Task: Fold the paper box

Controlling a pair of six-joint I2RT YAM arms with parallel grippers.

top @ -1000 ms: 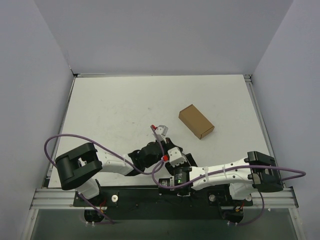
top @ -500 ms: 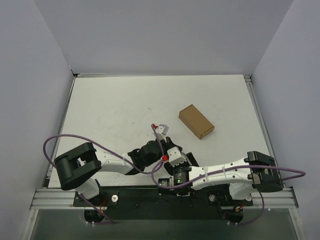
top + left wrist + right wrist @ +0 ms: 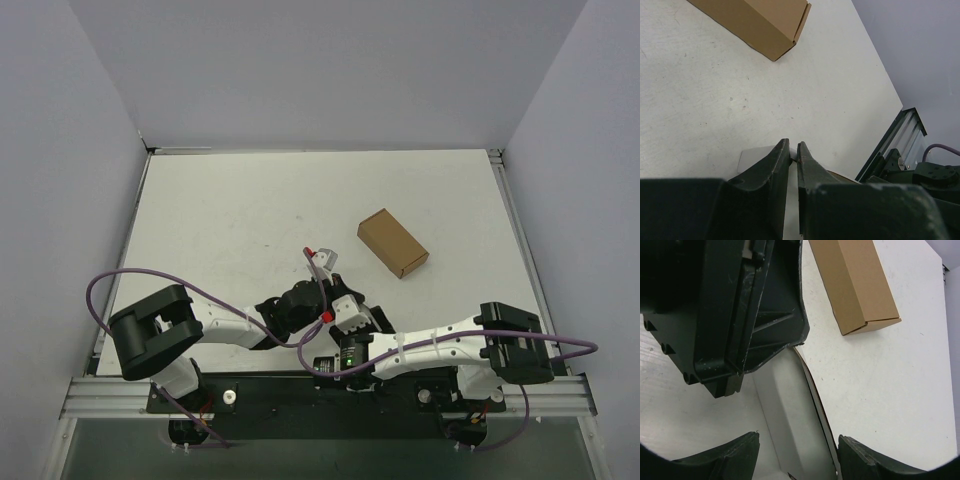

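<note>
Because your left end effector pinches one edge of the paper box, held low at the tabletop's near edge, your right end effector is the free one. Spread wide, it straddles the near end, and the long axis runs straight ahead of it.
</note>
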